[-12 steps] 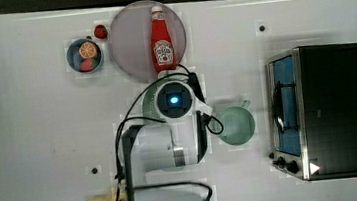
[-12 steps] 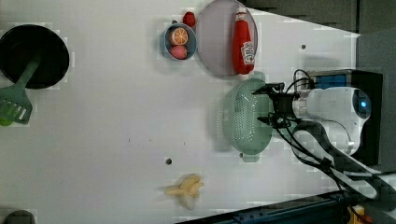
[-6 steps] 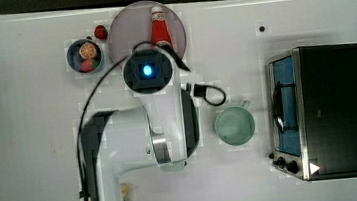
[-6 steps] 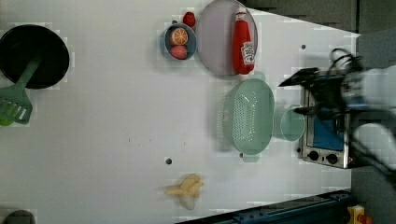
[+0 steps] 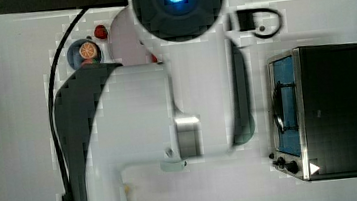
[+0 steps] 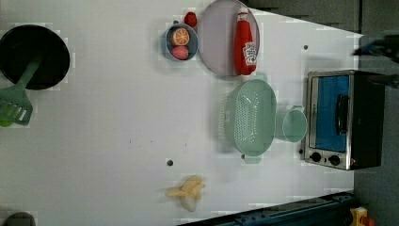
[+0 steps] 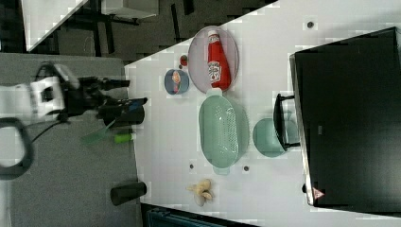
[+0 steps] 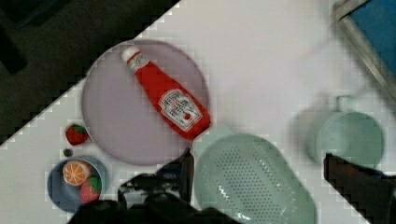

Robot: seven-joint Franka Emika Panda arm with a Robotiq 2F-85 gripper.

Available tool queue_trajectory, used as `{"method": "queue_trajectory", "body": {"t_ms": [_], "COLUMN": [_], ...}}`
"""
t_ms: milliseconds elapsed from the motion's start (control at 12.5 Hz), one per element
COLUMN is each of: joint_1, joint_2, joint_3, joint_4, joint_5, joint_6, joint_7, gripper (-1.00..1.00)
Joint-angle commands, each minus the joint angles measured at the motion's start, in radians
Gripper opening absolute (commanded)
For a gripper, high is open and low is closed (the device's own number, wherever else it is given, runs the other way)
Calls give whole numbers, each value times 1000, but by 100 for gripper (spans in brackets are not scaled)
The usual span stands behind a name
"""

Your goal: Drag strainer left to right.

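- The pale mint-green oval plastic strainer (image 6: 250, 117), dotted with small holes, is seen lying on the white table (image 6: 117, 117), nothing gripping it.
- In the left view, the strainer is placed just beside a round mint-green mug (image 6: 292, 125), on the mug's left, with the mug between it and a silver toaster oven with a blue glass door (image 6: 342, 120).
- A lilac round plate (image 6: 219, 37) is found just above the strainer in the left view, and a red ketchup bottle (image 6: 245, 44) is laid flat on it, its base close to the strainer's end tab.
- A small blue bowl holding an orange half and a strawberry (image 6: 180, 41) is set to the left view's left of the plate, with a loose red strawberry (image 6: 190, 19) beside it.
- A yellow banana (image 6: 188, 191) is seen near the table's lower edge in the left view, well apart from the strainer.
- A black round pan (image 6: 32, 56) and a green spatula (image 6: 16, 101) are kept at the left view's far left.
- In the right view, the dark gripper (image 7: 125, 93) on the white arm is held off past the table's edge, well apart from the strainer (image 7: 222, 130).
- In the wrist view, the two dark fingers (image 8: 187, 170) are spread wide, with the strainer (image 8: 252, 186) lying below and between them, untouched; the pincer is open and empty.
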Motion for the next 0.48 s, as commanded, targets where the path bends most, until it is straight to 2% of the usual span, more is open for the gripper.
{"method": "queue_trajectory", "body": {"t_ms": [80,480], "joint_1": [-34,-34], "joint_2": [-9,-12], "joint_3": [-6,-9], "joint_4": [49,60], "joint_5": [4,7], "joint_6": [-136,-198], "joint_7": [-103,-106], "gripper": [100,100]}}
